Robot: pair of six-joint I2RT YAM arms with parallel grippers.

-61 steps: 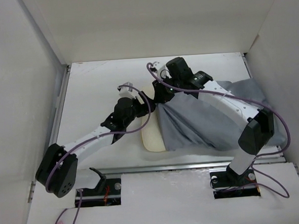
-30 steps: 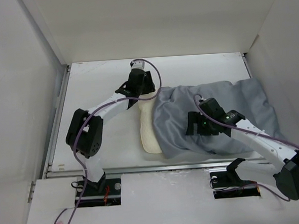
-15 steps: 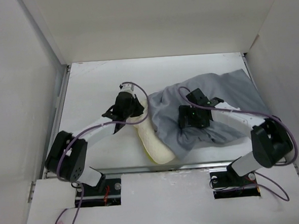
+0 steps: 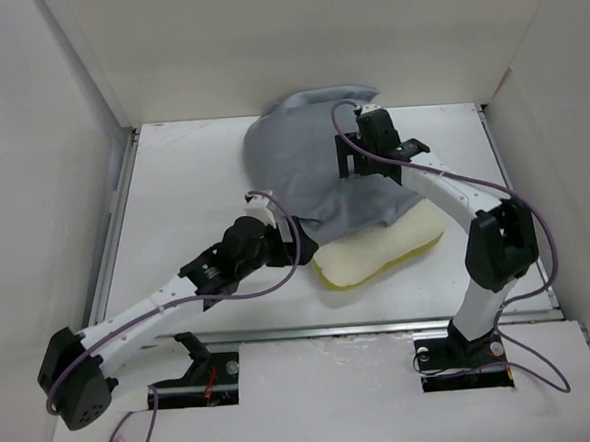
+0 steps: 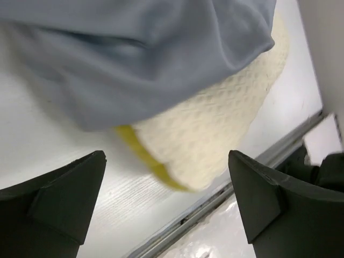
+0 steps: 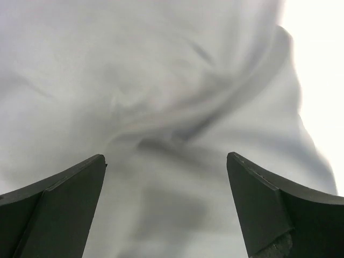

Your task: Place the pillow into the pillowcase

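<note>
Pillow (image 4: 387, 243) lay mostly bare, long axis left-right, far edge under the pillowcase (image 4: 306, 160) heaped behind it; left gripper (image 4: 294, 243), wide open and empty, nearest its left end, right gripper (image 4: 367, 162) open over the cloth.

pillow (image 4: 382, 248) far half hidden under pillowcase (image 4: 296, 161) — right-wrist view blurred

Robotics laboratory test cell: a white tabletop (image 4: 183, 188) is enclosed on three sides by plain white panels (image 4: 295, 51). Two jointed machine arms, the left arm (image 4: 150, 312) and the right arm (image 4: 448, 184), are bolted at its near edge on recessed base mounts (image 4: 453, 355). Purple cables (image 4: 554, 257) are looped loosely along both.
</note>
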